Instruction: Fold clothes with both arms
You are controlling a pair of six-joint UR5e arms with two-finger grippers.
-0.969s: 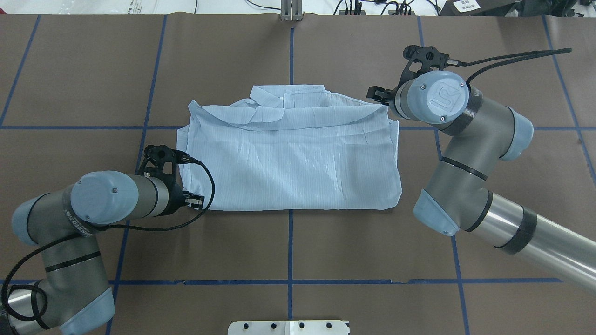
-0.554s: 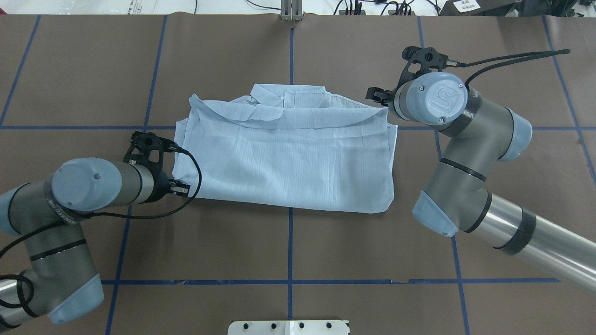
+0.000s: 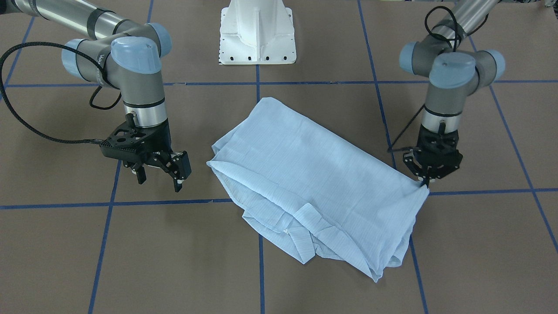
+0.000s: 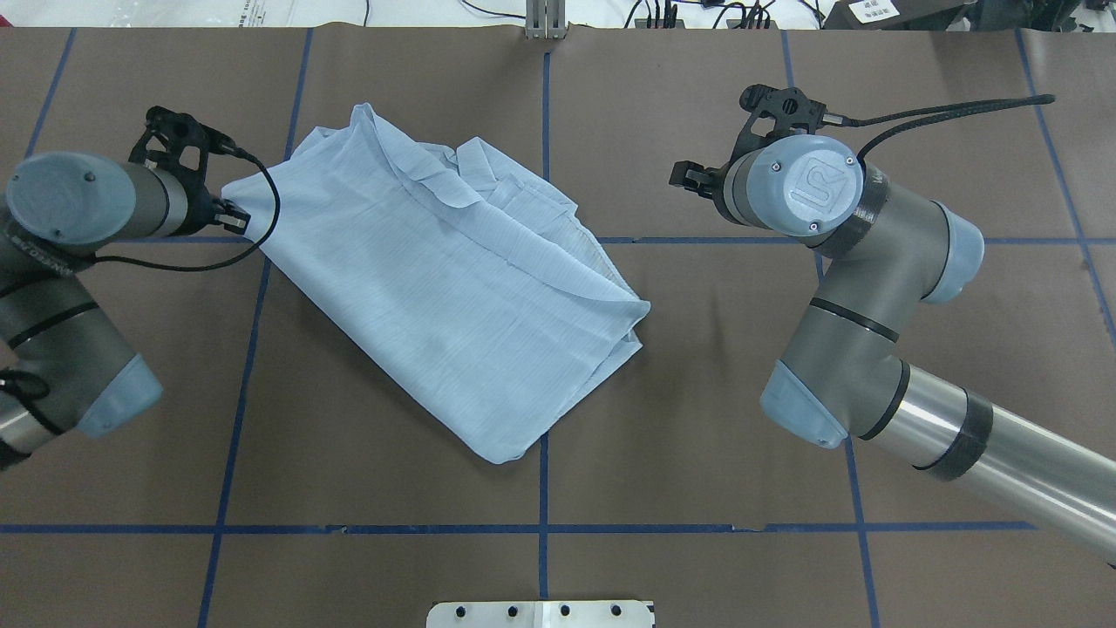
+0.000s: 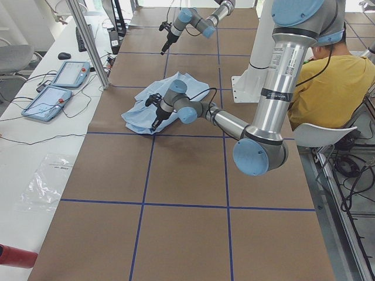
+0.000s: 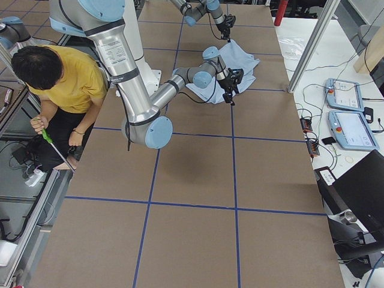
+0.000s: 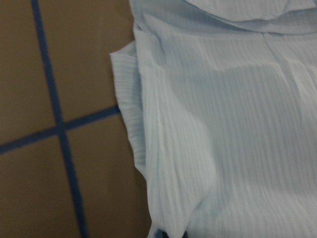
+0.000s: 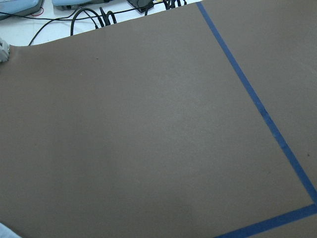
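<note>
The light blue striped shirt (image 4: 436, 288) lies folded and slanted on the brown table, collar side facing the far edge. It also shows in the front-facing view (image 3: 314, 174). My left gripper (image 4: 237, 220) is shut on the shirt's left corner, as the top view shows. In the left wrist view the fabric (image 7: 218, 124) fills the right part of the frame. My right gripper (image 4: 689, 179) is open and empty, well to the right of the shirt and a little above the table (image 3: 159, 179).
Blue tape lines (image 4: 545, 528) grid the brown table. The white pedestal base (image 3: 257, 30) stands at the near-middle edge. A metal post (image 4: 545, 17) stands at the far edge. A seated person in yellow (image 5: 319, 76) is beside the robot. Control tablets (image 5: 58, 85) lie off-table.
My left gripper has dragged the shirt's corner far and to the left. The shirt has swung from square to slanted, away from my right gripper, which barely moved.
</note>
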